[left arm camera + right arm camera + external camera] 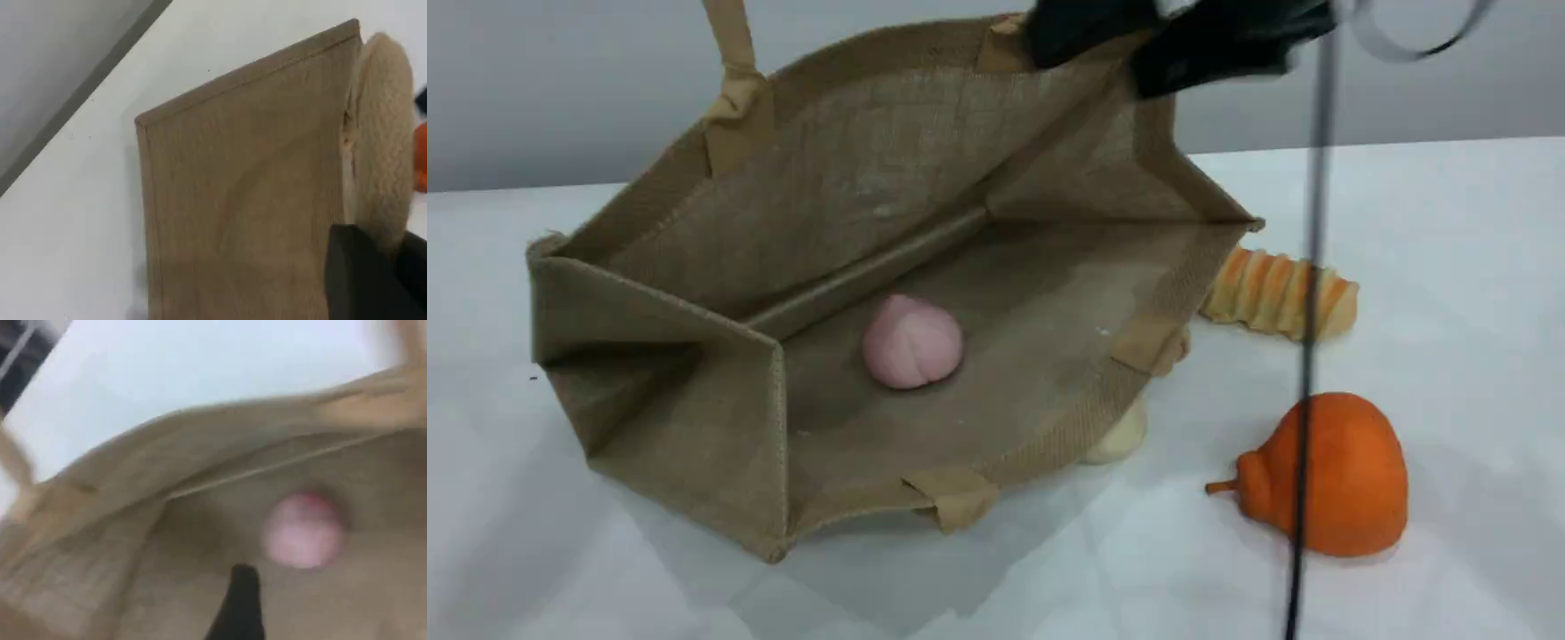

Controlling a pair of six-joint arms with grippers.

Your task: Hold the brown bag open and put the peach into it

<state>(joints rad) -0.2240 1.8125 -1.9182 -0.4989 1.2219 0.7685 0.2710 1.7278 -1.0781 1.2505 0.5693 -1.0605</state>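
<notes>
The brown bag [720, 427] lies on its side on the white table, its mouth facing the scene camera and held wide. One beige handle [734, 53] runs taut up out of the scene view. In the left wrist view my left gripper [373, 267] is shut against that handle [383, 127], beside the bag's outer wall [247, 207]. The peach [912, 342], pale pink, rests loose on the lower inside wall of the bag. My right gripper [1138, 44] hovers open and blurred above the bag's upper rim. Its wrist view looks down at the peach [303, 530] past one black fingertip [240, 607].
An orange pear-shaped fruit [1334, 476] lies right of the bag. A ridged bread roll [1280, 293] lies behind it. A cream bun [1116, 436] peeks from under the bag's lower edge. A black cable [1307, 356] hangs down across the right side of the scene view.
</notes>
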